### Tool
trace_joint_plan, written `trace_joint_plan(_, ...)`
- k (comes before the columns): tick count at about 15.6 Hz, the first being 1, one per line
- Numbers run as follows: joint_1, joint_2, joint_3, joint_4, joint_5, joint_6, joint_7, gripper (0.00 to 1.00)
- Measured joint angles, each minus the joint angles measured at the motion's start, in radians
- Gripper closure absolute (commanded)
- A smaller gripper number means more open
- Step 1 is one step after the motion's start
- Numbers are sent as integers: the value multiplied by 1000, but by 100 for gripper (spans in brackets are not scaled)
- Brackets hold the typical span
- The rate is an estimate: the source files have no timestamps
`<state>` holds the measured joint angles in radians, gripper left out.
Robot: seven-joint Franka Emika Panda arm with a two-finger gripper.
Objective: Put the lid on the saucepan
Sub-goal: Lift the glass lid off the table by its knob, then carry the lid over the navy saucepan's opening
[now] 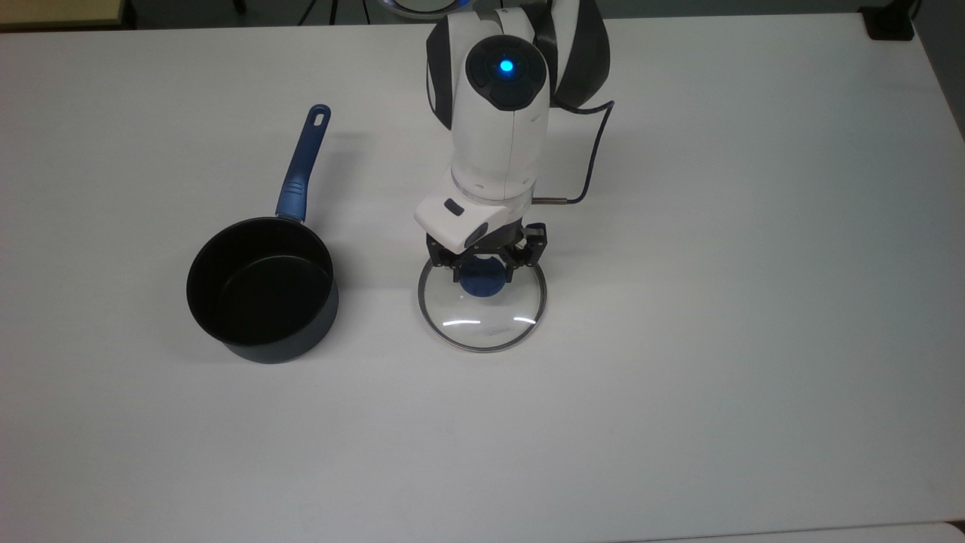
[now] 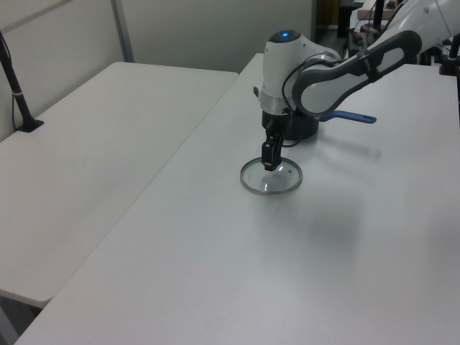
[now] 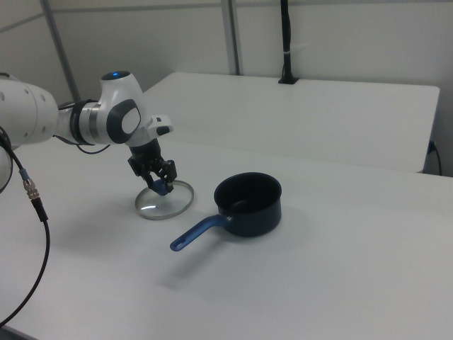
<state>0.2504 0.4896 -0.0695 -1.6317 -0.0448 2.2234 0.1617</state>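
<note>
The clear glass lid lies flat on the white table, its blue knob at its centre. My gripper points down over the lid, and its black fingers are closed against both sides of the knob. The left view shows the same grip on the lid by the gripper, as does the right view with lid and gripper. The empty black saucepan stands upright to the top view's left of the lid, apart from it, its blue handle pointing away.
A dark cable loops off the wrist to the top view's right. A second white table adjoins on the left view's left, with a black post clamped on it. A black object sits at the table's far right corner.
</note>
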Motion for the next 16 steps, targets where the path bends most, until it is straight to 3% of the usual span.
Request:
trace_joint_plan(9, -13, -99, -12, 27, -7, -46, -12, 45)
trace_joint_plan(16, -27, -159, -71, 39, -8, -109, -75, 45)
